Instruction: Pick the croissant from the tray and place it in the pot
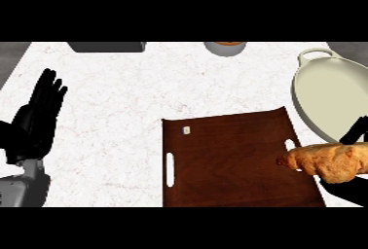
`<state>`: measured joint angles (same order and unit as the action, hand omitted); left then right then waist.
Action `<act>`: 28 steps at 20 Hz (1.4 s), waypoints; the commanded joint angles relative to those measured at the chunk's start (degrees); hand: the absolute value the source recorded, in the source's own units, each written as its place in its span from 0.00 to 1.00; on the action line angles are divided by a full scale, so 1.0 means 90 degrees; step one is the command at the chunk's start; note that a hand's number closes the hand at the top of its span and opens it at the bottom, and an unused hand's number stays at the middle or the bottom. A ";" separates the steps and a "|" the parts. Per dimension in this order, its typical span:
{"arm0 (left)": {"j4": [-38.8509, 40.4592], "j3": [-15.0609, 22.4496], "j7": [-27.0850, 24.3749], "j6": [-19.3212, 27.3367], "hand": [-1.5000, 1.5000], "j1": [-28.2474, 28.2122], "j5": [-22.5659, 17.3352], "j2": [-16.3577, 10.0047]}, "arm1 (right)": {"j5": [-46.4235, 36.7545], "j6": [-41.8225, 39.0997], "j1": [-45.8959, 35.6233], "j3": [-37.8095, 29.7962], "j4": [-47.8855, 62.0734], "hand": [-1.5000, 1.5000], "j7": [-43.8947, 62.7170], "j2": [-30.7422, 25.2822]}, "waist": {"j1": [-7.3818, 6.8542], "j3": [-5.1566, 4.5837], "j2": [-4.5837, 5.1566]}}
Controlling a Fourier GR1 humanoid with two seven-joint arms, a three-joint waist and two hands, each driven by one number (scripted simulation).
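Observation:
The golden-brown croissant (330,160) hangs at the right edge of the view, just past the right rim of the dark wooden tray (233,160). My right hand (352,187) is shut on it; black fingers (354,130) show above the pastry and the palm below it. The cream oval pot (332,92) with a loop handle stands behind the croissant at the right, its inside bare. My left hand (39,114) rests open at the left edge, fingers up, far from the tray.
A small white piece (187,130) lies in the tray's far left corner. At the counter's back edge stand a grey box (106,46) and a round bowl (225,47). The white marbled counter (115,141) lies between my left hand and the tray.

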<state>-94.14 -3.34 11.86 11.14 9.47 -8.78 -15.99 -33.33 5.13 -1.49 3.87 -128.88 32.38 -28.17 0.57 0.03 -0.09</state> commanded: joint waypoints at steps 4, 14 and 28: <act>0.0210 0.0155 -0.0224 0.0065 0.50 0.0091 0.0275 0.0287 | 0.1399 -0.0301 -0.0750 -0.1741 0.1678 1.00 -0.0924 -0.0297 | -0.0075 -0.0001 0.0026; 0.0037 -0.0116 -0.0051 -0.0282 0.50 0.0137 0.0076 0.0135 | 0.1009 0.0153 -0.1428 -0.2171 0.4536 1.00 -0.2969 -0.0317 | -0.0178 0.0002 0.0040; -0.0004 -0.0040 0.0289 -0.0161 0.50 0.0389 0.0231 0.0272 | -0.0399 0.1658 -0.3148 -0.2352 0.9605 1.00 -0.5159 -0.0783 | -0.0229 0.0011 0.0061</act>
<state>-93.05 -3.86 12.69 9.03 12.15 -7.09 -13.84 -39.21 20.20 -25.63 -14.93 -54.84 -6.79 -33.99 -1.52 0.09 0.46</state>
